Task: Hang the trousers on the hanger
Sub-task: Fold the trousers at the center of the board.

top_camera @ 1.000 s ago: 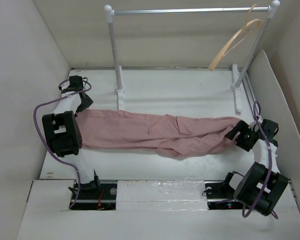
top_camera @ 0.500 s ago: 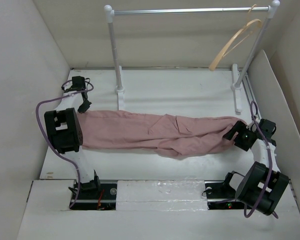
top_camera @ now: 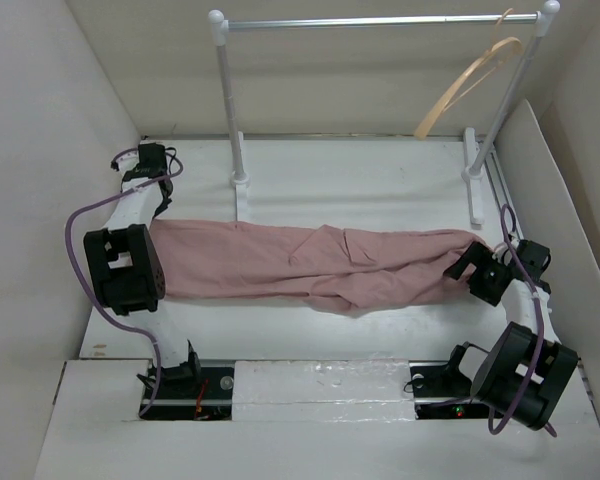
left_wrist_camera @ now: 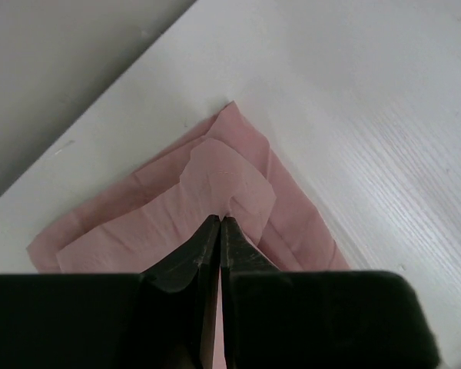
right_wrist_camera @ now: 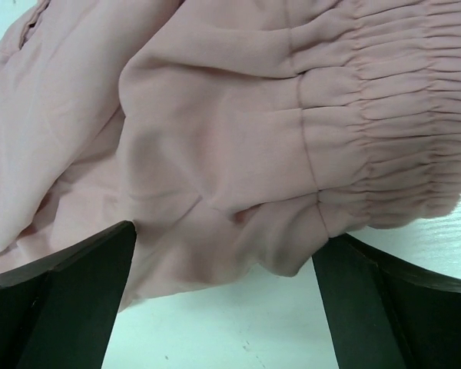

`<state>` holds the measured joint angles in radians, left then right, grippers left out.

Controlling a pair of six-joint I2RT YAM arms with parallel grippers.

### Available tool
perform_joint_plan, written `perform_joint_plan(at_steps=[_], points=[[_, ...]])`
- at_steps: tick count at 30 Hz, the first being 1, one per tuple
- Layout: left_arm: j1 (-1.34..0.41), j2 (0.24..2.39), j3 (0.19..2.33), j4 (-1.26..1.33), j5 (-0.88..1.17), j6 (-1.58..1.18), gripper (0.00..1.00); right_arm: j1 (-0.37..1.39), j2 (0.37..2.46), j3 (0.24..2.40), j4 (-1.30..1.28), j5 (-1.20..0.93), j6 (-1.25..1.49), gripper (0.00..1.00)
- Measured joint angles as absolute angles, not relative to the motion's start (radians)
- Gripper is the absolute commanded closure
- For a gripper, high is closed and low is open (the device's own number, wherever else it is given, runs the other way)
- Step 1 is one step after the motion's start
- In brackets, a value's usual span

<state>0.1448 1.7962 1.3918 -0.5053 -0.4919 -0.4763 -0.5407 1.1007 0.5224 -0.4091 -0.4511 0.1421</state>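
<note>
Lying flat on the white table (top_camera: 360,180), the trousers (top_camera: 310,265) run with their long axis left to right. The gathered waistband points right and the leg ends point left. The fabric is dusty pink, wrinkled, and bunched in folds near the middle. The left gripper (left_wrist_camera: 219,221) has its jaws pressed together on a folded corner of a leg end. The right gripper (right_wrist_camera: 223,240) is spread wide, one finger on either side of the waistband. The hanger (top_camera: 470,85) hangs tilted on the rail (top_camera: 380,20) at far right, well apart from the garment.
</note>
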Motion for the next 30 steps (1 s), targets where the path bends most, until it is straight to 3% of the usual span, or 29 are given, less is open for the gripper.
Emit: perform_joint_plan(at_steps=[3, 6, 7, 9, 12, 17, 21, 25, 28, 29, 30], points=[[0.145, 1.826, 1.428, -0.526, -0.532, -0.467, 1.00, -0.541, 1.101, 0.522, -0.410, -0.451, 0.143, 0.00], [0.145, 1.898, 1.478, -0.535, -0.559, -0.459, 0.54, -0.541, 1.100, 0.525, -0.416, -0.451, 0.140, 0.00], [0.145, 1.921, 1.486, -0.535, -0.559, -0.457, 0.18, -0.543, 1.099, 0.529, -0.421, -0.451, 0.137, 0.00], [0.145, 1.954, 1.488, -0.540, -0.547, -0.464, 0.03, -0.544, 1.093, 0.543, -0.441, -0.451, 0.133, 0.00], [0.145, 1.958, 1.488, -0.551, -0.508, -0.474, 0.01, -0.545, 1.076, 0.569, -0.459, -0.454, 0.130, 0.00], [0.067, 1.778, 1.439, -0.503, -0.408, -0.479, 0.10, -0.599, 1.074, 0.582, -0.460, -0.453, 0.131, 0.00], [-0.289, 1.528, 1.333, -0.388, -0.344, -0.496, 0.22, -0.707, 1.147, 0.574, -0.432, -0.467, 0.131, 0.00], [-0.680, 1.494, 1.312, -0.271, -0.195, -0.525, 0.24, -0.741, 1.223, 0.556, -0.401, -0.485, 0.133, 0.00], [-0.830, 1.644, 1.414, -0.261, -0.118, -0.513, 0.24, -0.740, 1.228, 0.546, -0.363, -0.502, 0.136, 0.18], [-0.865, 1.716, 1.471, -0.269, -0.097, -0.502, 0.24, -0.740, 1.232, 0.542, -0.351, -0.507, 0.138, 0.43], [-0.902, 1.790, 1.538, -0.273, -0.083, -0.490, 0.24, -0.740, 1.238, 0.539, -0.345, -0.507, 0.137, 0.51]])
